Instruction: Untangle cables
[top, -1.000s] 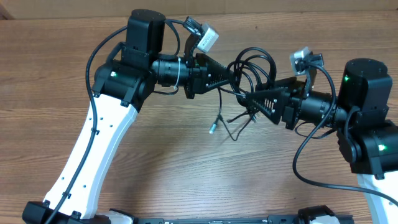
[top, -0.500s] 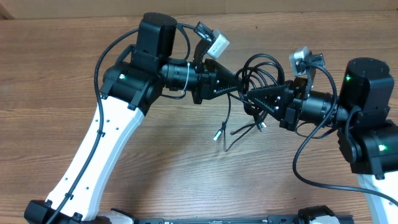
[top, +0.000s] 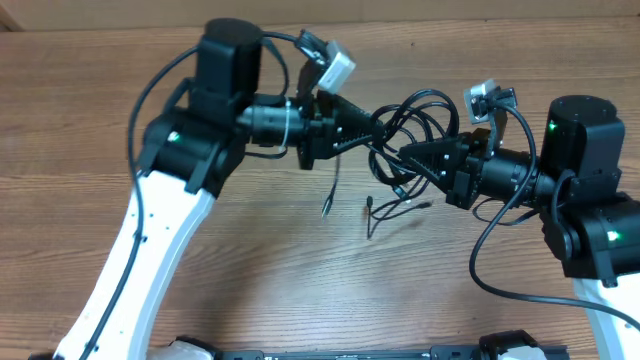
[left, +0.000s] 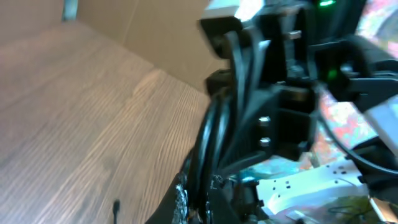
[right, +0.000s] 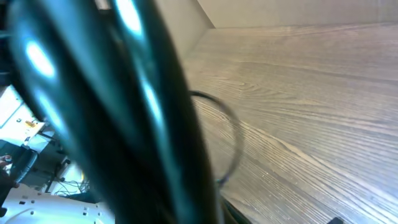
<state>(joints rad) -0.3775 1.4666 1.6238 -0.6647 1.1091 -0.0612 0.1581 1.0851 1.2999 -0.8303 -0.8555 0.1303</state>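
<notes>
**Above mid-table: both grippers clamped on the cable tangle**

Overhead view: the cables (top: 418, 106) are a knot of thin black loops held off the wooden table (top: 250, 270), between the two arms and a little right of centre.

Left gripper (top: 377, 128): reaches in from the left, pointing right. Its jaws are closed down narrow on strands at the left edge of the tangle.

Right gripper (top: 405, 152): reaches in from the right, pointing left. Its jaws are also pinched tight on cord at the lower side of the tangle. The two gripper tips sit near each other, the right one slightly lower in the frame.

Loose ends: several strands hang down from the knot toward the table. One ends in a plug tip (top: 327, 209) below the left gripper. The others trail below the right gripper's tip. Whether they touch the wood, I cannot tell.

Left wrist view: black cords (left: 219, 124) run up from between the fingers, with the right arm blurred behind them.

Right wrist view: several dark cords (right: 130, 106), badly blurred, cross close to the lens. A thin loop (right: 235, 134) shows over the wood grain beyond them.
</notes>
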